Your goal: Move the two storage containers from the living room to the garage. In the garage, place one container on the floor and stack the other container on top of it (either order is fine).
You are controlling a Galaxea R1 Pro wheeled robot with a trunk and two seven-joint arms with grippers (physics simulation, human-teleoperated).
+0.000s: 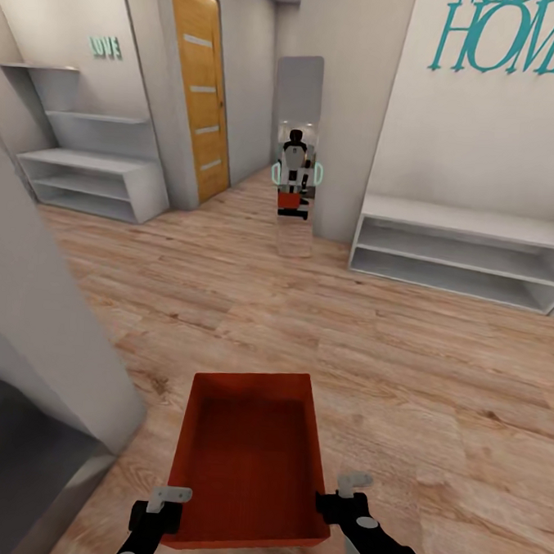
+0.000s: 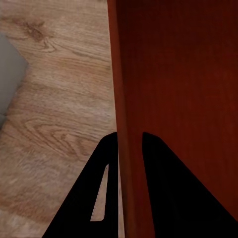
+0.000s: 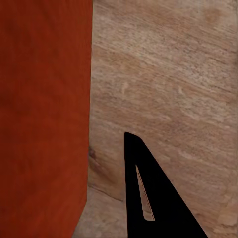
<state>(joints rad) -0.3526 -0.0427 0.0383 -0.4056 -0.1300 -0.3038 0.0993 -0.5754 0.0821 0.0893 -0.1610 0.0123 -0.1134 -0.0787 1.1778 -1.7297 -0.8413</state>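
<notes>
one storage container (image 1: pixel 249 460) is in your grip, carried low in front of the trunk over the light wood-plank floor (image 1: pixel 403 358), so you're in the transport step: the first tub is on its way to the garage and nothing is stacked yet. on the left, your left gripper (image 1: pixel 164 512) sits at the tub's near left corner; its wrist view shows the two dark fingers (image 2: pixel 163 188) straddling the orange wall, clamped on it, one inside and one outside. the tub hangs level between both arms, long axis pointing ahead. on the right, your right gripper (image 1: pixel 339 500) meets the near right corner, forearm angled inward like its twin; only one finger (image 3: pixel 148 198) shows there beside the wall, so i can't tell for sure that it's closed on the rim, though it probably is. next, i'd judge, you need to steer the base past the grey wall corner (image 1: pixel 37 311) and find the way out, perhaps toward the wooden door (image 1: pixel 199 84), keeping both holds steady.
</notes>
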